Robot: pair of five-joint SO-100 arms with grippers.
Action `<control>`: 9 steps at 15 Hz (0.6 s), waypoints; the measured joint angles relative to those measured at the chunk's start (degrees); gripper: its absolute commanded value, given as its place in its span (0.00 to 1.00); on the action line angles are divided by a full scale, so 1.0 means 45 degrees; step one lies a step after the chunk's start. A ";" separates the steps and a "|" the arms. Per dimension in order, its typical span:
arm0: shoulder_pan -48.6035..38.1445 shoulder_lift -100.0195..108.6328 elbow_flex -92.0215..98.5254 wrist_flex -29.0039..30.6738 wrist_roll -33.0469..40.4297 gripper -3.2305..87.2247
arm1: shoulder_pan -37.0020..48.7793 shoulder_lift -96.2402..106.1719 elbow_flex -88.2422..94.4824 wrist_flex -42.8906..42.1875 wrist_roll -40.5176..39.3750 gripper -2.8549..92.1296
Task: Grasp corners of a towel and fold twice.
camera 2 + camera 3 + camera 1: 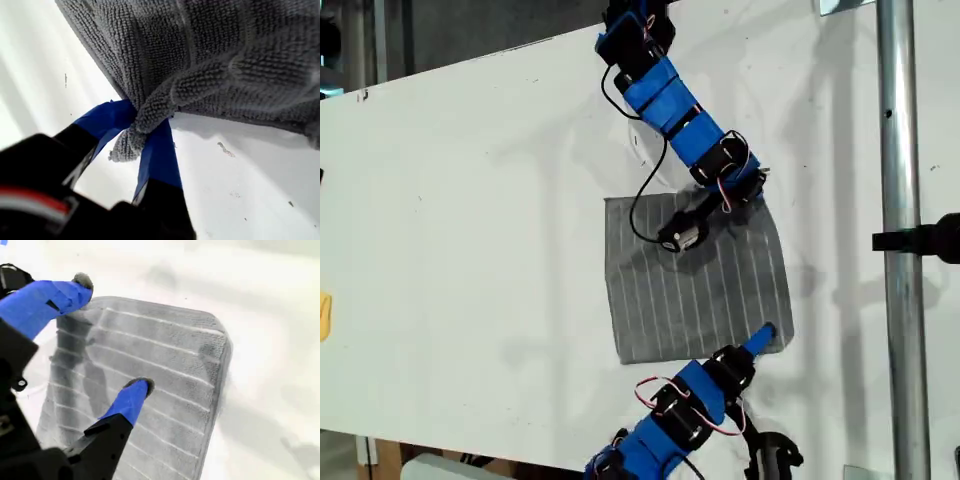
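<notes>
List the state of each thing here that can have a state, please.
towel: spread out flat on the table, not folded over.
corner: bunched up and pinched, raised off the table.
my first gripper: shut on that corner.
my second gripper: open above the towel, holding nothing.

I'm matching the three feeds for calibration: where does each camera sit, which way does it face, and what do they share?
Exterior view: overhead, looking down on the white table, the towel and both blue arms.
First wrist view: on my first gripper, looking along jaws shut on a towel corner.
Second wrist view: on my second gripper, jaws open above the stripes.
All three show the towel.
</notes>
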 measured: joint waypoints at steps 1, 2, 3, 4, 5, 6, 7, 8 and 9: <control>-0.0020 -0.0625 0.0000 -0.0391 -0.0137 0.38 | 0.0000 0.0000 0.0000 0.0000 0.0000 0.03; 0.0020 -0.1074 0.0000 -0.0664 -0.0371 0.37 | 0.0000 0.0000 0.0000 -0.0078 0.0000 0.03; 0.0039 -0.1504 0.0000 -0.0781 -0.0664 0.38 | 0.0000 0.0000 0.0000 -0.0098 0.0000 0.03; 0.0078 -0.2012 0.0000 -0.0859 -0.0938 0.38 | 0.0000 0.0000 0.0000 -0.0098 0.0000 0.03; 0.0098 -0.2441 0.0000 -0.0879 -0.1230 0.38 | 0.0000 0.0000 0.0000 -0.0098 -0.0020 0.03; 0.0215 -0.2793 0.0000 -0.0879 -0.1484 0.37 | 0.0039 0.0000 0.0000 -0.0098 -0.0020 0.03; 0.0312 -0.3184 0.0000 -0.0879 -0.1777 0.36 | 0.0039 0.0000 0.0000 -0.0098 -0.0020 0.03; 0.0488 -0.3555 0.0000 -0.1016 -0.2070 0.35 | 0.0039 0.0000 0.0000 -0.0098 -0.0020 0.03; 0.0645 -0.4043 0.0000 -0.1309 -0.2383 0.33 | 0.0039 0.0000 0.0000 -0.0098 -0.0020 0.03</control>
